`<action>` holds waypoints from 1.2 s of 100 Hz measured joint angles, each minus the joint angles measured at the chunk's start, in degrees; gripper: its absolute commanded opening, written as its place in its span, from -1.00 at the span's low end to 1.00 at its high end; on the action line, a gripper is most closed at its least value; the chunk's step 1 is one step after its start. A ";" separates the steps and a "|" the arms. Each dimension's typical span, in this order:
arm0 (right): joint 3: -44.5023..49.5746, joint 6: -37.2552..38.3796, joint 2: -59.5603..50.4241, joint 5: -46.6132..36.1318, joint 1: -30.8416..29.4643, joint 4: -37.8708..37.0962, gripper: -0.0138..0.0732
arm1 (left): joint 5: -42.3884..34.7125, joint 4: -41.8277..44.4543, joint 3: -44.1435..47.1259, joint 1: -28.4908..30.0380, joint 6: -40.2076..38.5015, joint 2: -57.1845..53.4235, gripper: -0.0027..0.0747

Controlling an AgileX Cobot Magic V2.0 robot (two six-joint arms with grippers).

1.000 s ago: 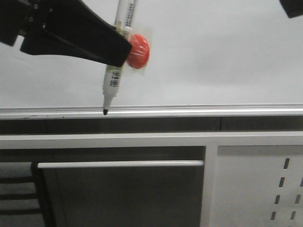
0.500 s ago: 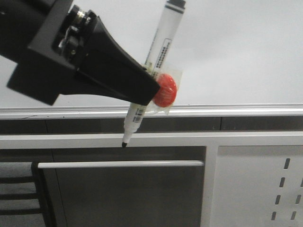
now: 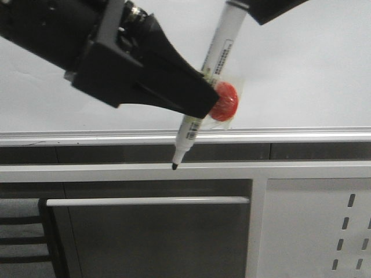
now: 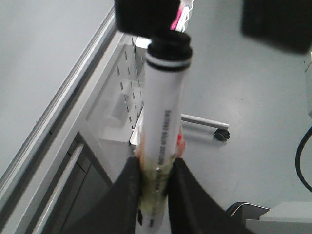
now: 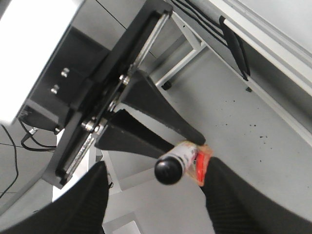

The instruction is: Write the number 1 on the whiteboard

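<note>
The whiteboard (image 3: 301,63) is a glossy white surface with a silver edge strip (image 3: 290,134); no drawn line shows on it. My left gripper (image 3: 200,101) is shut on a white marker pen (image 3: 223,40) that has a red lump (image 3: 225,108) taped to it. The pen is tilted, and its black tip (image 3: 174,167) hangs past the board's edge over a white rail. My right gripper (image 3: 266,10) is by the pen's top end. In the right wrist view the right gripper (image 5: 157,173) is open, its fingers either side of the pen's black end cap (image 5: 168,169). In the left wrist view the left gripper (image 4: 155,180) clamps the pen (image 4: 165,107).
A white metal panel with slanted slots (image 3: 316,226) stands below the board at the right. A grey bar (image 3: 145,201) crosses a dark panel below the rail. Dark slats (image 3: 23,237) show at the lower left. A wheeled base (image 4: 222,134) is on the floor.
My left gripper has moved right and lower with the pen, which now tilts more. Its tip went from the board's edge strip to the rail below. My right gripper came in above the pen's top.
</note>
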 measured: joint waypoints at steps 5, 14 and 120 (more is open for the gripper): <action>0.00 0.00 0.21 0.00 0.00 0.00 0.20 | 0.11 -0.11 -0.39 -0.28 0.00 0.39 -0.98; 0.00 0.00 0.52 0.00 0.00 -0.04 0.15 | 0.11 -0.11 -0.99 -0.49 0.00 1.35 -0.98; 8.42 -0.65 -11.52 -15.02 3.68 -4.99 -0.78 | 9.80 -1.30 -1.55 15.80 -8.72 -10.51 0.25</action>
